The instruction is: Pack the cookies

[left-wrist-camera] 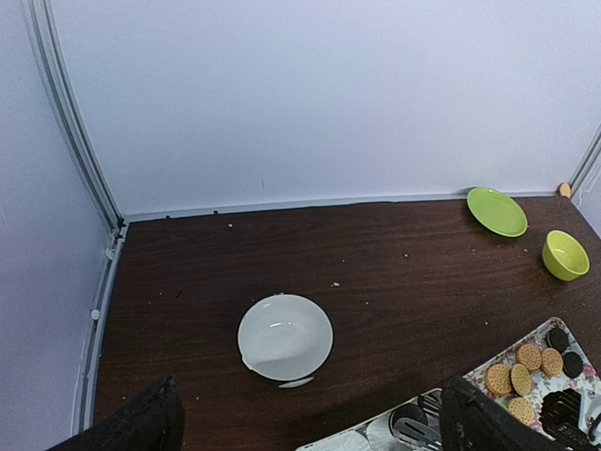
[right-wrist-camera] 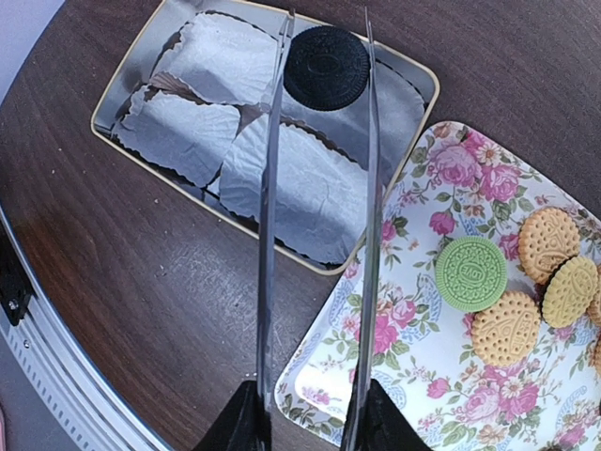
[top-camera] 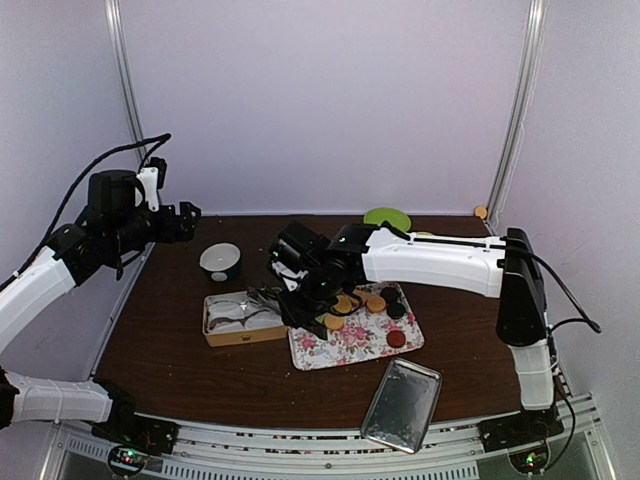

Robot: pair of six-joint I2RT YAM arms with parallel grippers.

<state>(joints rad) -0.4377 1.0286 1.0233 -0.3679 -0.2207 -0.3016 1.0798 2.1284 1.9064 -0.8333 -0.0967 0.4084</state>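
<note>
R gripper (right-wrist-camera: 327, 28) clenched on black cookie (right-wrist-camera: 326, 68), over tin (right-wrist-camera: 131, 61) lined w/ paper cups (right-wrist-camera: 282, 178); can't tell if cookie touches paper. Tan cookies (right-wrist-camera: 505, 327) + green cookie (right-wrist-camera: 470, 273) lie on floral tray (right-wrist-camera: 441, 178), just beside tin. L gripper (top-camera: 188, 222) released, jaws wide, empty, raised near white bowl (left-wrist-camera: 285, 336).

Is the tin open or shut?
Open: white paper cups show inside the tin, and a flat metal lid lies apart on the table.
</note>
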